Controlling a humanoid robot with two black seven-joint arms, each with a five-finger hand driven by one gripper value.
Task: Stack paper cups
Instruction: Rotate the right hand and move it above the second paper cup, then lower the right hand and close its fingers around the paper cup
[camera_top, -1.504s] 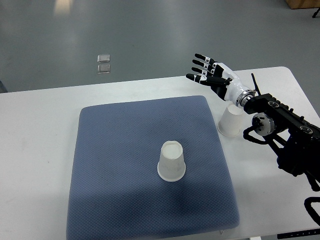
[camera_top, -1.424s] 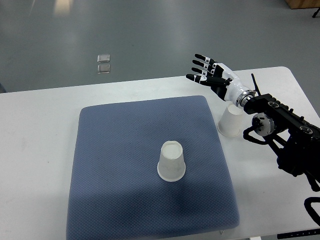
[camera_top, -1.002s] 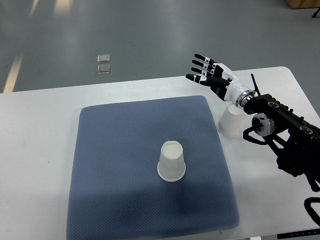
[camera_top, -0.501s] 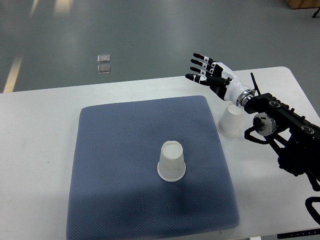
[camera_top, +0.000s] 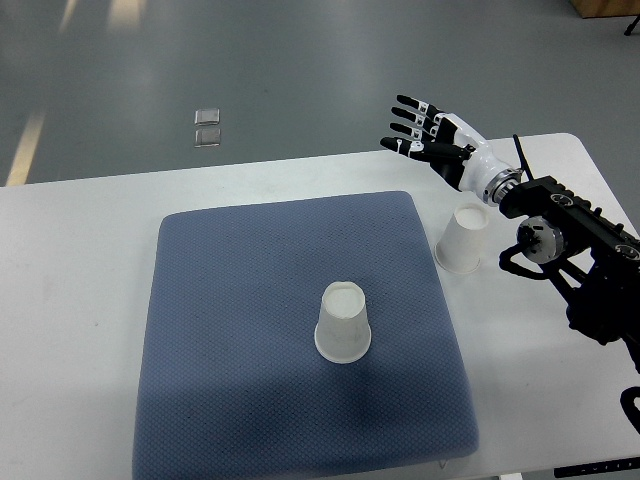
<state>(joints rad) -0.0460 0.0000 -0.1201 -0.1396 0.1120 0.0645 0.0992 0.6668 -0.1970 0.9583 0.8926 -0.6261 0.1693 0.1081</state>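
Note:
Two white paper cups stand upside down. One cup (camera_top: 343, 322) sits near the middle of the blue-grey mat (camera_top: 240, 300). The other cup (camera_top: 462, 239) stands on the white table just past the mat's right edge. My right hand (camera_top: 418, 128) hovers above the table's far edge, up and to the left of that second cup, with its fingers (camera_top: 406, 102) spread and nothing in them. Its black forearm (camera_top: 570, 240) runs in from the right edge, passing close beside the second cup.
The white table (camera_top: 80, 260) stretches around the mat. A small clear square object (camera_top: 208, 127) lies on the grey floor beyond the table's far edge.
My right hand has risen and shifted a little to the right, so the whole top of the second cup now shows. Both cups stay where they were.

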